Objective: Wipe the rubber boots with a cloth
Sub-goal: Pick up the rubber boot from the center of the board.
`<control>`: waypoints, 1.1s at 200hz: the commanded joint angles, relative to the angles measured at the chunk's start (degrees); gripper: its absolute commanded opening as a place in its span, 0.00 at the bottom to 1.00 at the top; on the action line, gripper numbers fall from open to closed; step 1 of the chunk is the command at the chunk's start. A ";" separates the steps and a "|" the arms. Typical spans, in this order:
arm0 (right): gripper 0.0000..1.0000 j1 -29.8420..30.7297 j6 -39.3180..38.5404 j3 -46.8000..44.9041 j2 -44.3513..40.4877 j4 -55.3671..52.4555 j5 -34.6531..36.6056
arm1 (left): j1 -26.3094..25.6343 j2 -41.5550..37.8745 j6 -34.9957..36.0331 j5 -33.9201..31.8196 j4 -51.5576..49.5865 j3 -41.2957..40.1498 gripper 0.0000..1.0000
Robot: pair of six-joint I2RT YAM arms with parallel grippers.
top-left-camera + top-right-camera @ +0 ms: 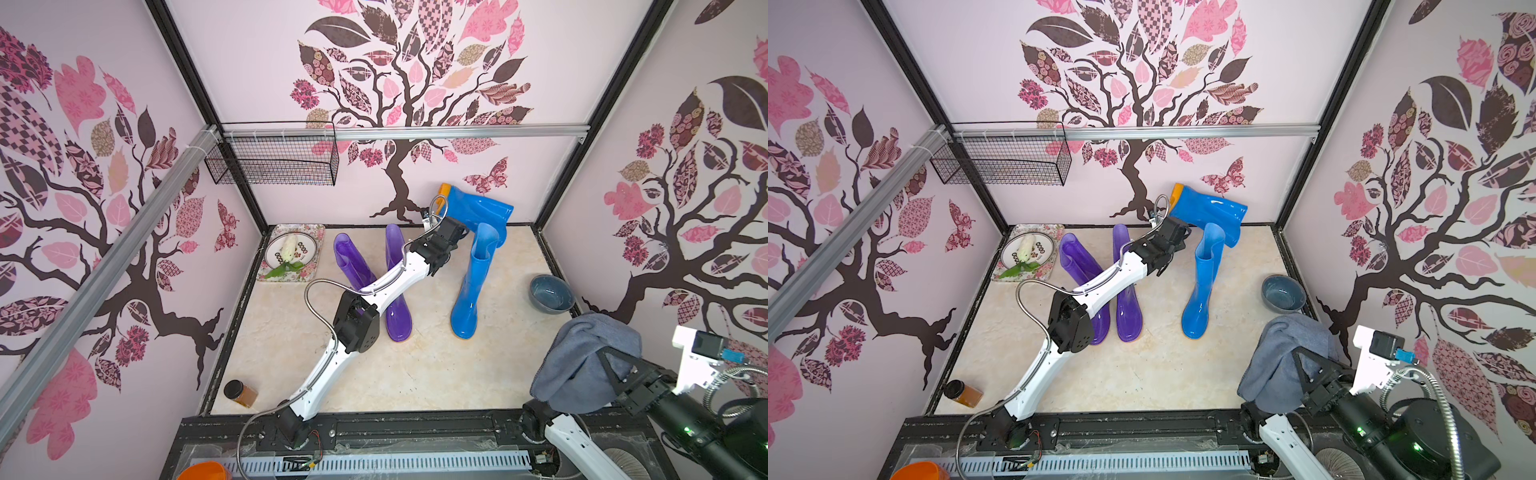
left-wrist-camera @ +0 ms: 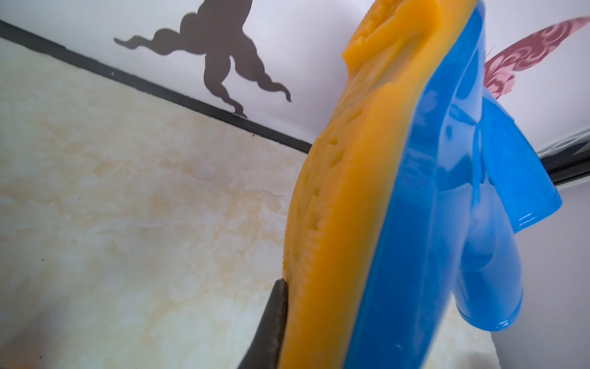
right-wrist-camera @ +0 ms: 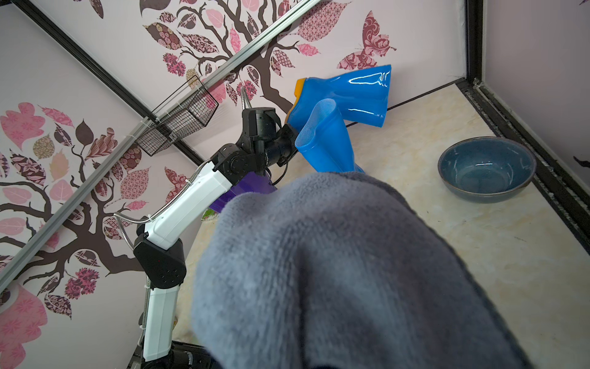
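My left fingers (image 2: 271, 319) grip a raised blue boot (image 1: 478, 208) by its sole; right fingers, hidden, clench the cloth (image 1: 582, 361) well apart: wiping not begun, I judge.

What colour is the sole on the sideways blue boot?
Orange-yellow sole, clearest in the left wrist view.

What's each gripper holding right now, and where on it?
Left gripper grips the raised blue boot at its foot, a finger against the orange sole. Right gripper holds the cloth, which drapes over it and hides the grip spot.

White arms (image 1: 318, 376) carry black joints (image 1: 358, 322) and ribbed silver cables (image 1: 308, 296)
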 commanded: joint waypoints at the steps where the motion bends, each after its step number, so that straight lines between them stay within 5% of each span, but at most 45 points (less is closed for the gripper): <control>1: 0.00 0.24 -0.69 -0.09 -1.21 2.21 -0.25 | 0.30 -7.77 3.48 -4.07 13.36 6.62 0.00; 104: 0.00 0.19 -0.39 -2.05 -2.16 2.83 3.50 | -8.31 -22.31 20.37 -4.54 25.22 6.52 0.00; 151: 0.00 0.29 -2.20 3.41 2.92 0.65 7.38 | -19.06 -39.02 26.50 -11.19 27.25 -16.56 0.00; 220: 0.00 2.35 -2.20 21.05 10.72 -4.02 14.01 | -31.62 -65.64 16.28 -22.93 14.54 -58.51 0.00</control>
